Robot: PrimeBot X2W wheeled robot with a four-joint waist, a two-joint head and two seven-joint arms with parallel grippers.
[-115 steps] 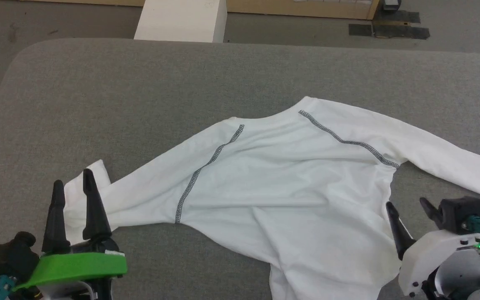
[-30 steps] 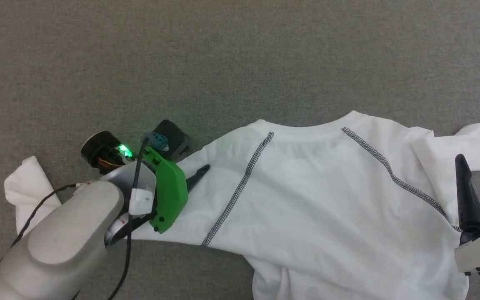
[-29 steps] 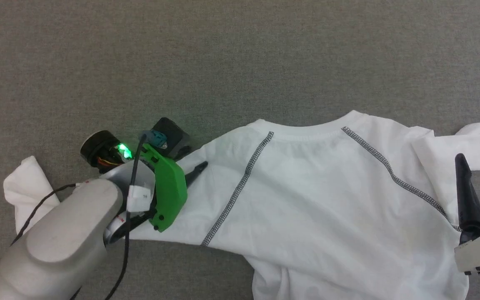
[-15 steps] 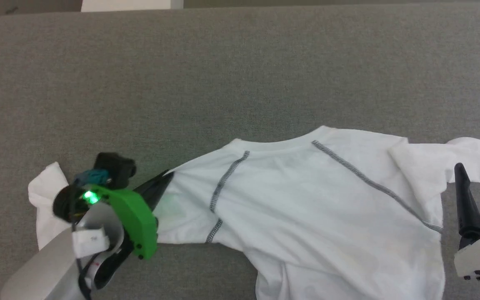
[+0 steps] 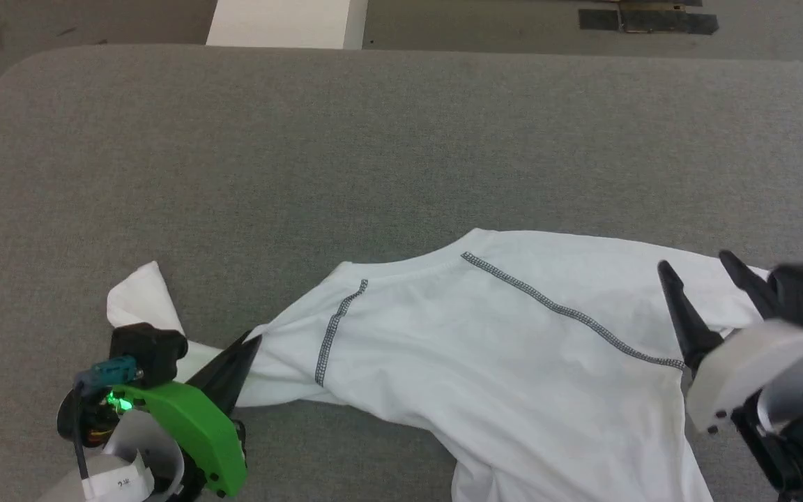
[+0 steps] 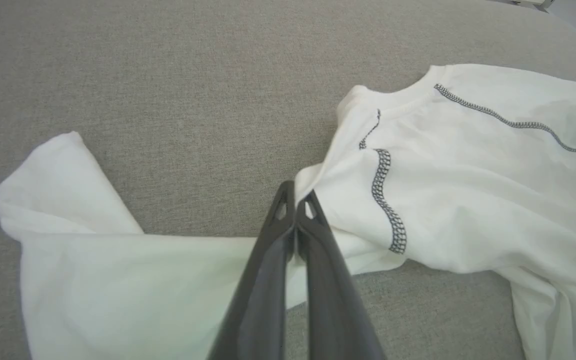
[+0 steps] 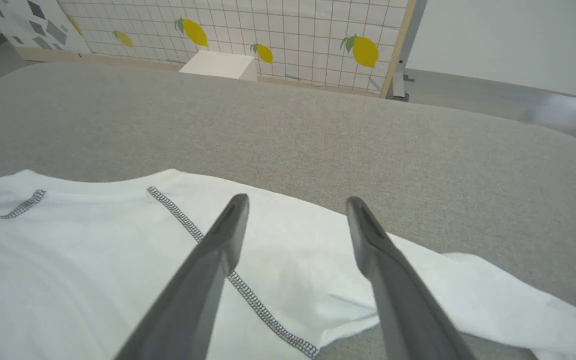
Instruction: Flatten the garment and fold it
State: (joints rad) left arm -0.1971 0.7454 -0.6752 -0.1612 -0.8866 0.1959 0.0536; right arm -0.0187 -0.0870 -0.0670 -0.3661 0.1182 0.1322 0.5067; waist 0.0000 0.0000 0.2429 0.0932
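Pinches sleeve of thin white zigzag-stitched long-sleeved shirt, sprawled on grey cloth table, in tight-closed green-shelled left gripper. Looks light, limp: take hold at seams, cuffs. Hovers white-shelled right gripper, spread wide, empty, above opposite shoulder.

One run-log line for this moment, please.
left hand: shut on shirt | right hand: open over shirt | shirt: on table, not flat

The garment, a thin white long-sleeved shirt with dark grey zigzag seam stitching, lies spread but wrinkled on the grey table, collar toward the far edge, its left-side sleeve gathered narrow near the shoulder.
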